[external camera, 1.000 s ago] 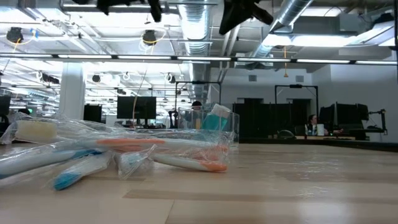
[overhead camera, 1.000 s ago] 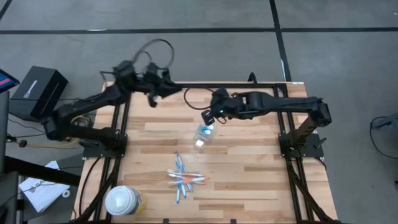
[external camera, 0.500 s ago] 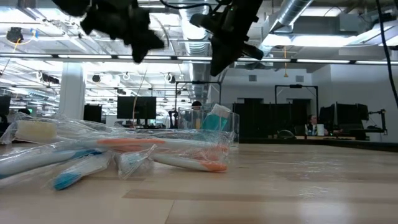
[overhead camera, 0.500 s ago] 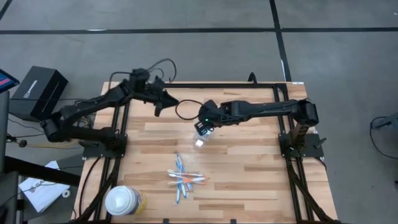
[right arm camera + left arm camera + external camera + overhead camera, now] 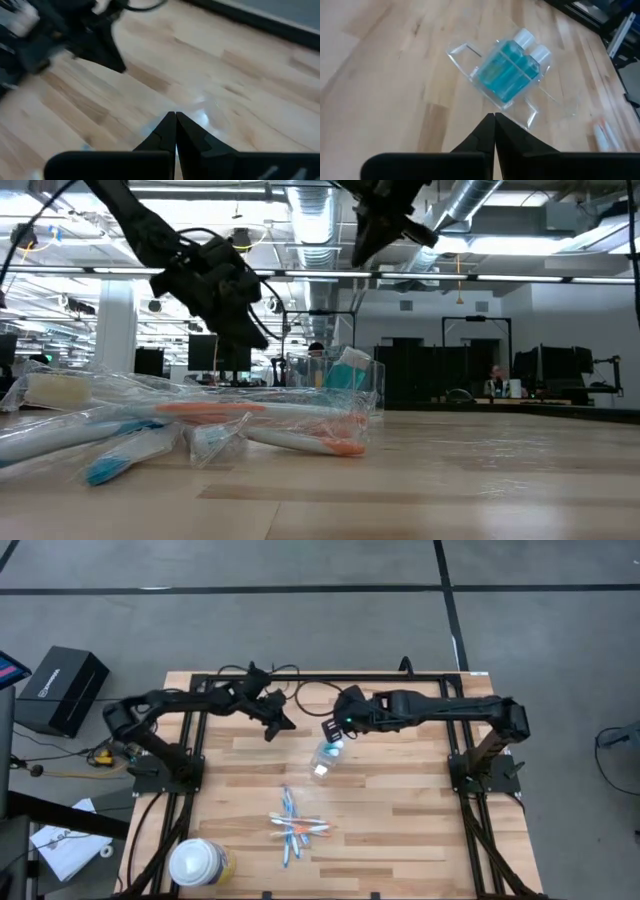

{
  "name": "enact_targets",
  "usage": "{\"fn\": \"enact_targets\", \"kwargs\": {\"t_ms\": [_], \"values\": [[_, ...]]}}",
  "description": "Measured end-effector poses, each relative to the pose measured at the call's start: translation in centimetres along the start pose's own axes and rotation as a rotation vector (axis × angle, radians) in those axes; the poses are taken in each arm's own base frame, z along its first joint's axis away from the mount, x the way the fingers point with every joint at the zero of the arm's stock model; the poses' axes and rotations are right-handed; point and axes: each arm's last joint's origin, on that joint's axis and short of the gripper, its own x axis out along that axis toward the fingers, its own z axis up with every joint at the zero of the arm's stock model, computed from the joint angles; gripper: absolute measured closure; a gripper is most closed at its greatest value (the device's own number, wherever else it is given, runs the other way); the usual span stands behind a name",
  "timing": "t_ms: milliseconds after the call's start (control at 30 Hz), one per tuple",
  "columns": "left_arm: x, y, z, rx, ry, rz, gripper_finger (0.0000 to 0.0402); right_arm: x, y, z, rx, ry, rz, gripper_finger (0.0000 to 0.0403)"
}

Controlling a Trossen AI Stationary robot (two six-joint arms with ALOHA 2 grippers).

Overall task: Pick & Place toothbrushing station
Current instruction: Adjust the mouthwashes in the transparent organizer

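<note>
A small clear plastic cup (image 5: pixel 324 757) rests on the table's middle with two blue white-capped tubes (image 5: pixel 510 75) in it; it also shows in the low view (image 5: pixel 348 385). Several blue, white and orange toothbrushes (image 5: pixel 297 825) lie in a heap nearer the front edge, in clear wrapping (image 5: pixel 180 425). My left gripper (image 5: pixel 284 726) is shut and empty, above the table to the cup's left and slightly farther back, pointing at it (image 5: pixel 494 119). My right gripper (image 5: pixel 330 727) is shut and empty, above the cup's far side (image 5: pixel 362 255).
A large round white-topped yellowish container (image 5: pixel 197 862) stands at the near left corner. A black cable (image 5: pixel 300 700) loops over the far side of the table. Bare wood (image 5: pixel 420 810) lies to the right of the cup and toothbrushes.
My left gripper has come a long way down, almost straight, toward the table. My right gripper dipped toward the cup, then rose and drew back to about where it was. The cup and toothbrushes have not moved.
</note>
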Motion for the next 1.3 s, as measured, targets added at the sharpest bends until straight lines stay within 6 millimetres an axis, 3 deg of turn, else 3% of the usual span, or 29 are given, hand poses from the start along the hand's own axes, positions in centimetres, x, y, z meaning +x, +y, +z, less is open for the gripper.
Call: {"fn": "enact_targets", "kwargs": {"t_ms": [300,700,1067,1300], "values": [[3.4,-0.7,-0.6,0.032,0.022,-0.059,0.0400,2.5,0.0,-2.7,0.004,0.136,-0.010,0.0403],[6.2,-0.3,-2.0,-0.008,0.057,-0.084,0.0400,2.6,0.3,-2.5,0.016,0.115,0.037,0.0403],[7.3,-1.5,-1.5,0.031,0.004,-0.077,0.0400,2.7,0.4,-2.5,0.006,0.113,0.040,0.0403],[8.8,-1.3,-2.0,-0.055,-0.021,-0.106,0.0401,2.7,0.6,-2.4,0.012,0.096,0.061,0.0403]]}}
